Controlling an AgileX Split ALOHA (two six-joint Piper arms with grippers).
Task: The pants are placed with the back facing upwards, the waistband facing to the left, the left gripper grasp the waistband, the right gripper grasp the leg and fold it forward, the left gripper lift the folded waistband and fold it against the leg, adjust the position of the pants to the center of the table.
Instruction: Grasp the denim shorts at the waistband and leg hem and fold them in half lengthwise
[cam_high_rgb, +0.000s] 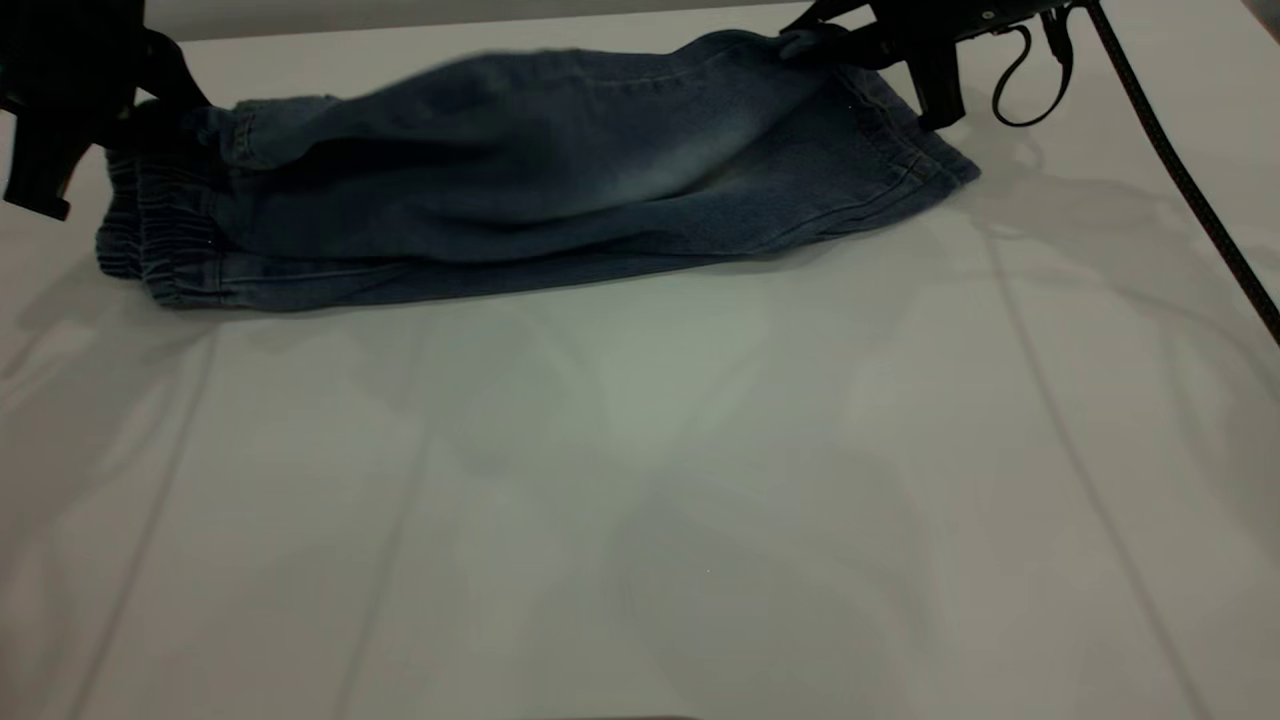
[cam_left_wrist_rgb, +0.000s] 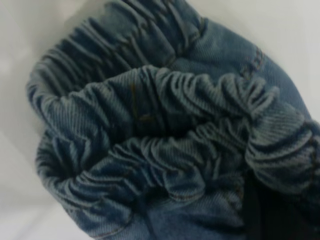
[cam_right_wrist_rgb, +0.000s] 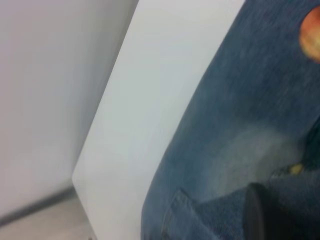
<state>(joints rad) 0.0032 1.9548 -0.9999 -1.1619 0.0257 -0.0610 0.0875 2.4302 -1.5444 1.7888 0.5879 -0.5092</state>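
Observation:
The blue denim pants (cam_high_rgb: 520, 190) lie across the far part of the table (cam_high_rgb: 640, 500), with the ruched waistband (cam_high_rgb: 165, 240) at the left. My left gripper (cam_high_rgb: 150, 115) is shut on the waistband's upper layer, held a little off the table. In the left wrist view the gathered waistband (cam_left_wrist_rgb: 165, 100) fills the picture, beside a dark finger (cam_left_wrist_rgb: 272, 215). My right gripper (cam_high_rgb: 825, 42) is shut on the hem end of the leg (cam_high_rgb: 700, 90), which hangs folded over the lower leg. The right wrist view shows faded denim (cam_right_wrist_rgb: 240, 140) pinched at a dark finger (cam_right_wrist_rgb: 260, 215).
A black cable (cam_high_rgb: 1180, 170) runs down from the right arm along the table's right side. The table's far edge (cam_right_wrist_rgb: 100, 150) lies close behind the pants. An orange bit of print (cam_right_wrist_rgb: 312, 32) shows on the denim. Bare tabletop stretches in front of the pants.

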